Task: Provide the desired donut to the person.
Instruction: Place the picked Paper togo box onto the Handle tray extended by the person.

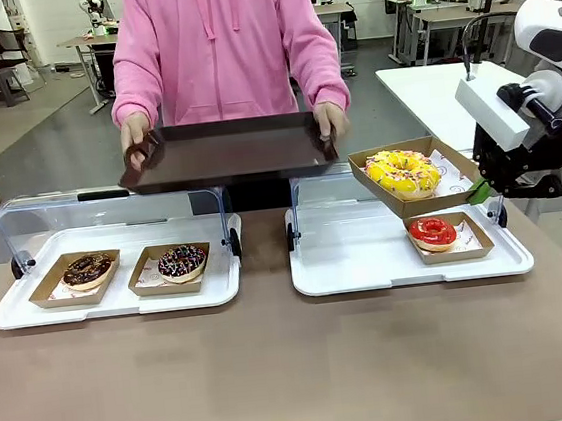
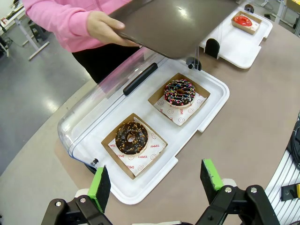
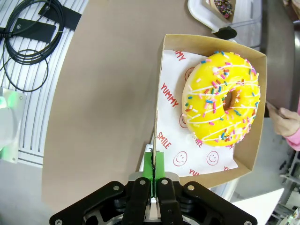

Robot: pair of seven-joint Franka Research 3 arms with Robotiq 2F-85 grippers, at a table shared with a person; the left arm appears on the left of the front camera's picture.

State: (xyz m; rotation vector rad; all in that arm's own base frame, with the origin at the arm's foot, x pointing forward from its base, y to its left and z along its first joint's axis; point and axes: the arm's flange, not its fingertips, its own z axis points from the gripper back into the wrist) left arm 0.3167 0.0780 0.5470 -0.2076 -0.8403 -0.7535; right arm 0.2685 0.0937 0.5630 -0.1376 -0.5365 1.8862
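My right claw is pinched on the wall of the paper box carrying the yellow donut, up in the air just beside the dark tray that the person holds. I'd keep the box level, ease it over that tray and lower gently. My left claw hangs wide above the worktop.

Red print on the paper liner in the box, beside the yellow donut: "YUMMY", below it "SMILE", plus smiley signs. "YUMMY" repeats at the liner's corners, partly cut off. Liners under the chocolate donuts: red print, unreadable.
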